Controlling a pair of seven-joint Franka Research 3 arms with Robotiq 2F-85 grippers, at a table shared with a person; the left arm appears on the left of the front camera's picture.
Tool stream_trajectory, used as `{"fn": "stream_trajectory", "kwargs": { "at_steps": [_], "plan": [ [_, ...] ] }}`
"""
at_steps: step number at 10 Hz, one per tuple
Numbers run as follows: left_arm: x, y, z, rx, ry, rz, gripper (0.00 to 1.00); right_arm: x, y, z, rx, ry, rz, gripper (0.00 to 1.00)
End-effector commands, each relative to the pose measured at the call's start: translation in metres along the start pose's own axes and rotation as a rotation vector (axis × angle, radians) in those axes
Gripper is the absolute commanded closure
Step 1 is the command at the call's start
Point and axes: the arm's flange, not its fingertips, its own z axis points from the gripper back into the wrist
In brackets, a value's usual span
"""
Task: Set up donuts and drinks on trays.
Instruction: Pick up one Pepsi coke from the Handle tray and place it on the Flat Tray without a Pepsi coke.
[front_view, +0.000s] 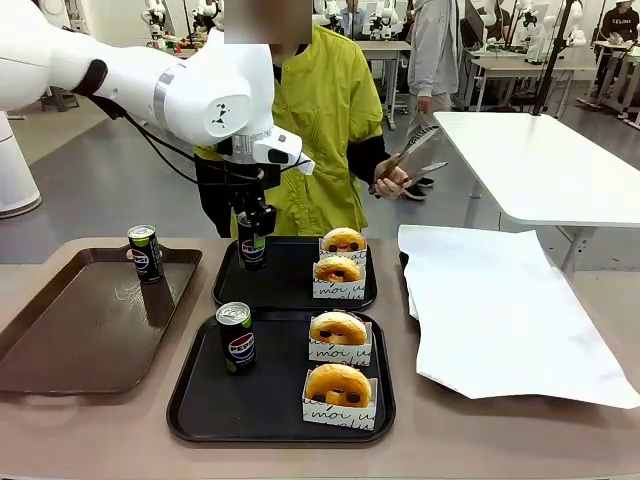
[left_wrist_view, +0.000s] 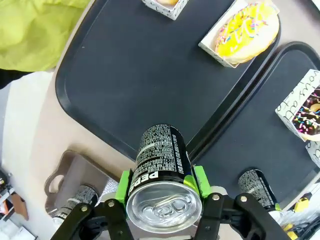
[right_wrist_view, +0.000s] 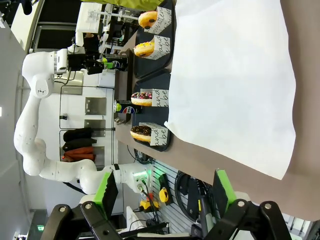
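Front view: the left gripper (front_view: 252, 232) sits mid-frame over the far black tray (front_view: 290, 292), pinching a can (front_view: 251, 249) at that tray's left end. You can see its fingers here, in front of the can. Two donuts (front_view: 343, 240) in paper sleeves sit on that tray's right. The near tray (front_view: 200, 400) has another can (front_view: 236, 337) plus two donuts; a third can (front_view: 145, 252) stands on the brown tray (front_view: 60, 350) at left.

Left wrist view: green pads (left_wrist_view: 123, 183) clamp the can's top, bottom center. Yellow sprinkled icing shows upper right.

Right wrist view: the right gripper (right_wrist_view: 162, 192) is spread wide, holding nothing, off to the side of the white paper (right_wrist_view: 235, 80).
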Motion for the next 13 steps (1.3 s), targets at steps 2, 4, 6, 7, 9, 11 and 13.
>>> {"fn": "stream_trajectory", "kwargs": {
  "at_steps": [2, 4, 6, 7, 9, 11, 13],
  "plan": [
    [0.000, -0.004, 0.016, 0.023, -0.018, -0.017, 0.41, 0.001, -0.001, -0.002, 0.023, -0.015, 0.022, 0.00],
    [0.000, -0.004, 0.016, 0.023, -0.018, -0.017, 0.41, 0.001, -0.001, -0.002, 0.023, -0.015, 0.022, 0.00],
    [0.011, 0.005, -0.003, -0.031, -0.013, 0.049, 0.41, 0.001, -0.001, -0.002, 0.023, -0.015, 0.022, 0.00],
    [0.020, 0.014, -0.013, -0.041, -0.015, 0.074, 0.41, 0.001, -0.001, -0.002, 0.023, -0.015, 0.022, 0.00],
    [0.022, 0.014, -0.034, -0.031, -0.025, 0.128, 0.41, 0.001, -0.001, -0.002, 0.023, -0.015, 0.022, 0.00],
    [0.037, 0.021, -0.058, 0.011, -0.031, 0.143, 0.41, 0.001, -0.001, -0.002, 0.023, -0.015, 0.022, 0.00],
    [0.044, 0.028, -0.068, 0.007, -0.048, 0.139, 0.41, 0.001, -0.001, -0.002, 0.023, -0.015, 0.022, 0.00]
  ]
}}
